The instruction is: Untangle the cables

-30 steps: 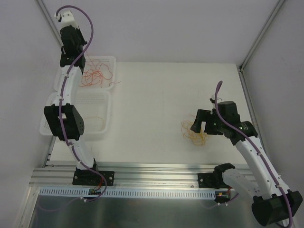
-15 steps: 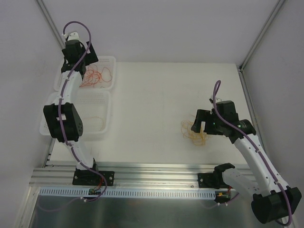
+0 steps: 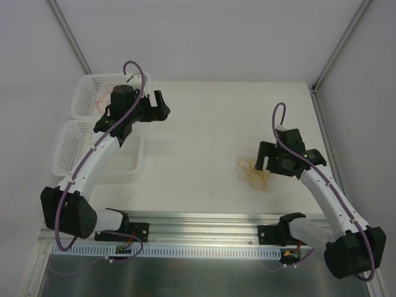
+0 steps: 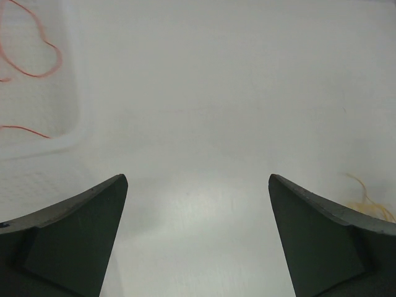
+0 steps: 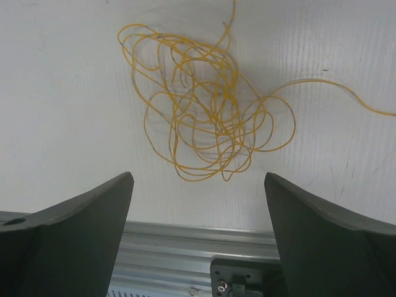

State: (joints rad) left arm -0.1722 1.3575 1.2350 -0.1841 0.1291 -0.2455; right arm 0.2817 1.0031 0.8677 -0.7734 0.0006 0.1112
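A white surface (image 3: 204, 124) lies between pale walls. The right jaws stand wide apart and hold nothing, hovering above the yellow cable tangle (image 5: 204, 105). The tangle is a loose knot of loops flat on the surface, with one strand trailing off to the right. An aluminium rail (image 5: 185, 247) runs just in front. The left jaws are also spread wide and empty, over bare surface just beside a white basket (image 4: 68, 133). Thin red cables (image 4: 34, 59) lie in this basket, and a second basket (image 3: 68, 142) sits nearer the arm bases.
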